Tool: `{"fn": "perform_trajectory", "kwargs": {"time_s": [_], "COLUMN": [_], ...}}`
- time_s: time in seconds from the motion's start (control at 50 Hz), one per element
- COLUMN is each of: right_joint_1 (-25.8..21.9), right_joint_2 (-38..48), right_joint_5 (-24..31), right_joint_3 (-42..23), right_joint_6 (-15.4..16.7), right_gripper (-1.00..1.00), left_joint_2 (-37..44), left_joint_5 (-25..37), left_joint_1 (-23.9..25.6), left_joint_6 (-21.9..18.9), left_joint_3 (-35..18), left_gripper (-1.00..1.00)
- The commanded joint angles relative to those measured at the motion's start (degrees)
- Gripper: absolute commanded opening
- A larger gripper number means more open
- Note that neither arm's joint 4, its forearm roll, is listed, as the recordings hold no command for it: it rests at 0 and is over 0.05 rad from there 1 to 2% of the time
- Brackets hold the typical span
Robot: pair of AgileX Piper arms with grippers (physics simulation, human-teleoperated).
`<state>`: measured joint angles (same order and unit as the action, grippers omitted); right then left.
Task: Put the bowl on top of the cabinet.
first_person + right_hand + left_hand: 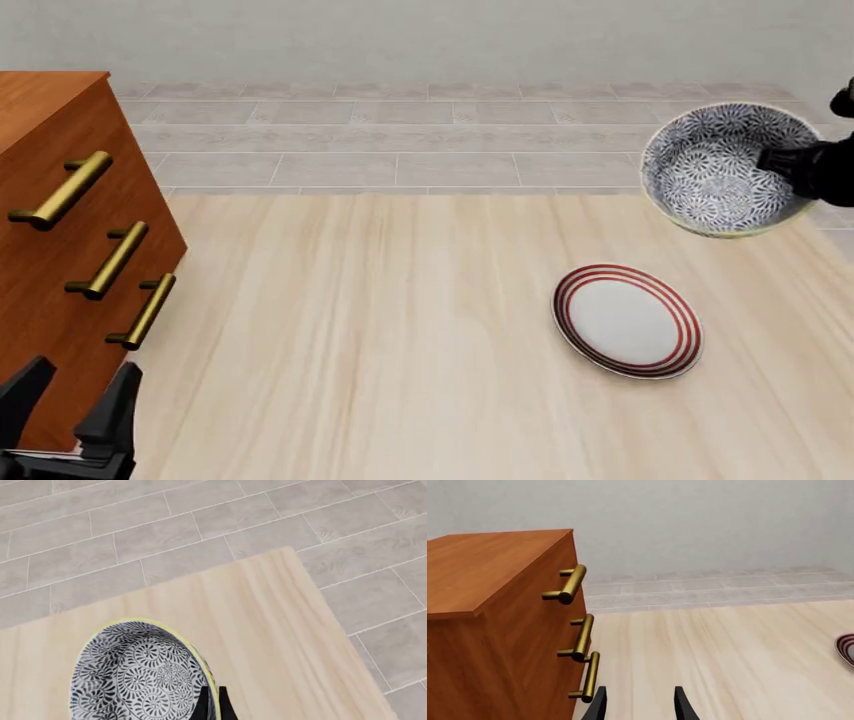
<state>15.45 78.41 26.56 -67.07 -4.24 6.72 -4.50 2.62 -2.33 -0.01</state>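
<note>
The blue-and-white floral bowl (714,170) hangs tilted in the air at the far right, above the table. My right gripper (781,165) is shut on its rim. In the right wrist view the bowl (137,675) fills the lower part, with the gripper (212,706) pinching its yellowish rim. The reddish-brown cabinet (54,260) with three brass handles stands at the table's left edge. My left gripper (74,400) is open low beside the cabinet's front, holding nothing. In the left wrist view the cabinet (494,620) is close, and the gripper (640,705) shows its open tips.
A flat white plate with red rings (627,320) lies on the pale wood table (374,340), right of centre and below the held bowl. Its edge shows in the left wrist view as the plate (847,650). Grey tiled floor (400,140) lies beyond the table's far edge.
</note>
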Motion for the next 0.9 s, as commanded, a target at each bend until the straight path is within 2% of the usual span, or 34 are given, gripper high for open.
{"fn": "perform_trajectory", "kwargs": {"time_s": [0.02, 0.26, 0.34, 0.5, 0.9], "right_joint_1": [-5.75, -8.42, -12.22, -16.09, -23.16], "right_joint_2": [-2.92, -3.13, -3.89, -3.42, -2.97], "right_joint_5": [1.80, 1.99, 2.33, 0.87, -0.40], "right_joint_3": [-1.44, -1.80, -2.73, -2.84, -4.06], "right_joint_6": [-0.34, 0.15, -0.16, -1.37, -2.70], "right_gripper": [-1.00, -1.00, -1.00, -1.00, -1.00], "left_joint_2": [-0.81, -1.81, -2.32, -0.71, -1.26], "left_joint_5": [0.75, 1.58, 1.65, -0.19, 0.22], "left_joint_1": [0.25, 0.47, 0.25, 0.29, 0.27], "left_joint_6": [-0.37, -0.54, -0.44, -0.23, -0.07], "left_joint_3": [0.00, 0.00, 0.00, 0.00, -0.01], "left_gripper": [1.00, 1.00, 1.00, 1.00, 1.00]}}
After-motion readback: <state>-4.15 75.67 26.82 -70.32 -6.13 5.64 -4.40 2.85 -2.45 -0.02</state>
